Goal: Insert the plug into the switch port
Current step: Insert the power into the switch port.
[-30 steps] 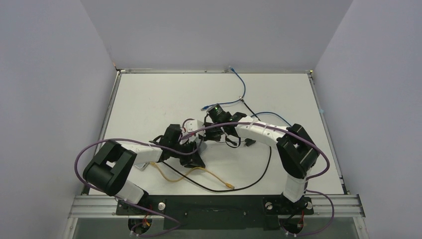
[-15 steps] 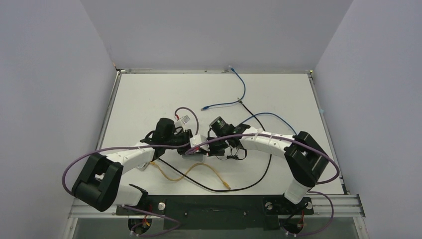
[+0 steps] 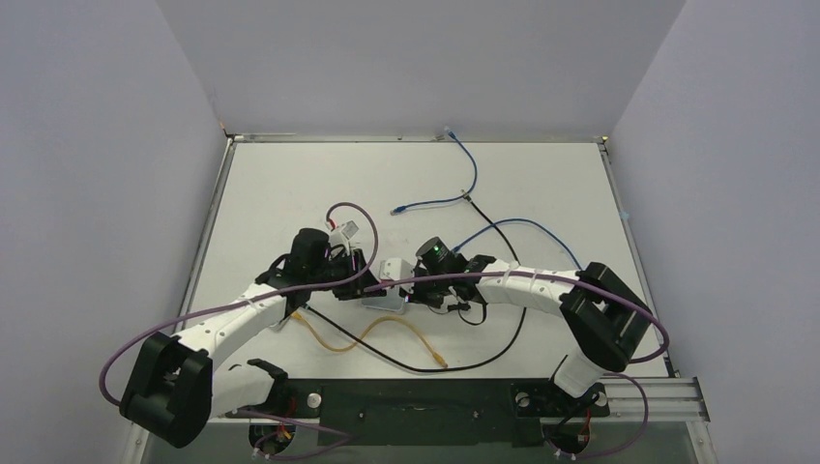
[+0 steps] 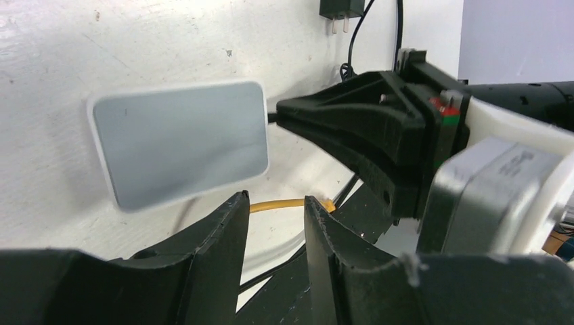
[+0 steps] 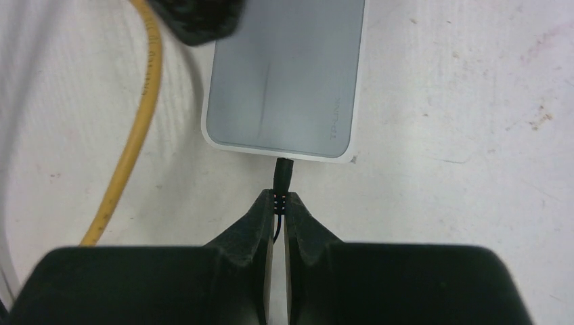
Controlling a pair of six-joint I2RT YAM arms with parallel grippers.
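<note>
- White box (image 5: pixel 284 74) with a grey face hangs just above the table (image 5: pixel 460 101), held up by the plug.
- Right hand (image 5: pixel 278 203) is clenched on the black plug (image 5: pixel 282 175), whose tip seems seated in the switch port (image 5: pixel 281 158) on the box's narrow edge.
- Left hand (image 4: pixel 275 203) is released and empty, just beside the box.

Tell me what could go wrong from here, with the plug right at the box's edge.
1. The left gripper is open and grips nothing, so the box is unbraced. The plug is already seated, and any move of it carries the box along.
2. The right gripper pinches only the plug's rear end, so the plug could tilt or slip.
3. The yellow cable lies close beside the box and might snag.
</note>
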